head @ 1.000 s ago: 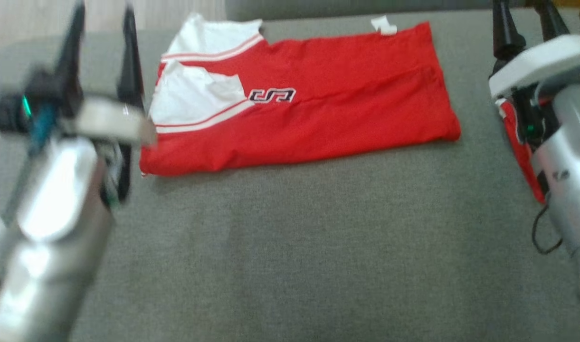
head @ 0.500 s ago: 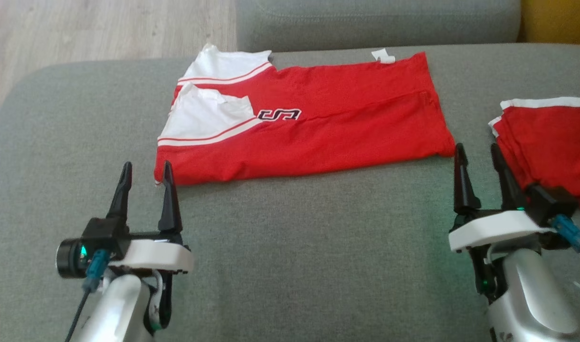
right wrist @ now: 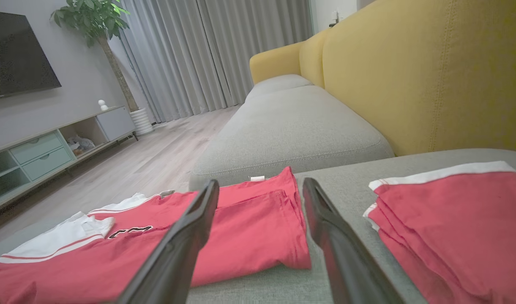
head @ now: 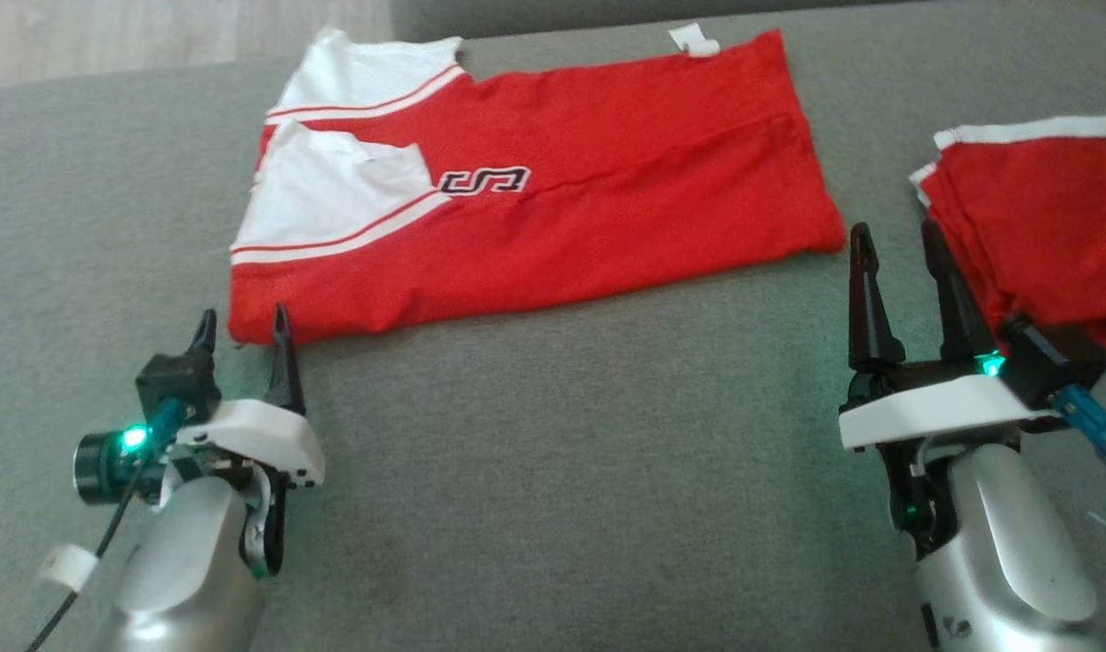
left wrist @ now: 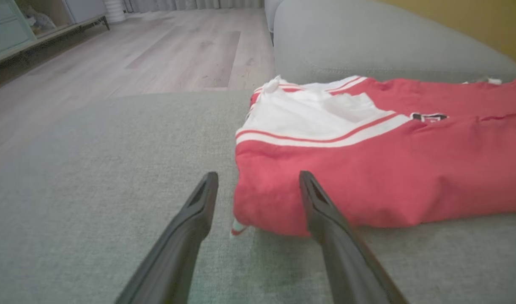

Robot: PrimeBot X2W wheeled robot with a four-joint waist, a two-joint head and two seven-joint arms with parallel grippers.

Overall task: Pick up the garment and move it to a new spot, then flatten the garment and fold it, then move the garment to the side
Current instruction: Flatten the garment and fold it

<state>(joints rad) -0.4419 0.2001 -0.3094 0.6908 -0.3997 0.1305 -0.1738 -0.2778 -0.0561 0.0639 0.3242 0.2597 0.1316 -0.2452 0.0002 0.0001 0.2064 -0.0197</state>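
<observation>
In the head view, the red and white garment (head: 534, 208) lies folded into a long band on the grey sofa cushion (head: 562, 471). Its long axis runs from 9 to 3 o'clock, with the white sleeve end at 9 and the hem end at 3. My left gripper (head: 244, 315) stands with its fingers apart and empty, and the near left corner of the band is at 12 o'clock from it, just beside the tips. My right gripper (head: 896, 229) is also spread and empty. The near hem corner lies at about 11 o'clock from it, close, and a second pile of red cloth (head: 1033, 217) lies at 2 o'clock, cut off by the picture's edge. I judge each arm is nearer to its own end, so the coming grasp depends on these two corners. In the left wrist view, the corner sits between the two fingers, a little toward 11 o'clock, but I cannot tell if the tips touch the cloth. In the right wrist view, the hem end is at 12 o'clock between the fingers and the pile is at 3 o'clock. How many layers are under the fold is hidden, and the dark lettering on the chest is too small for me to read.
</observation>
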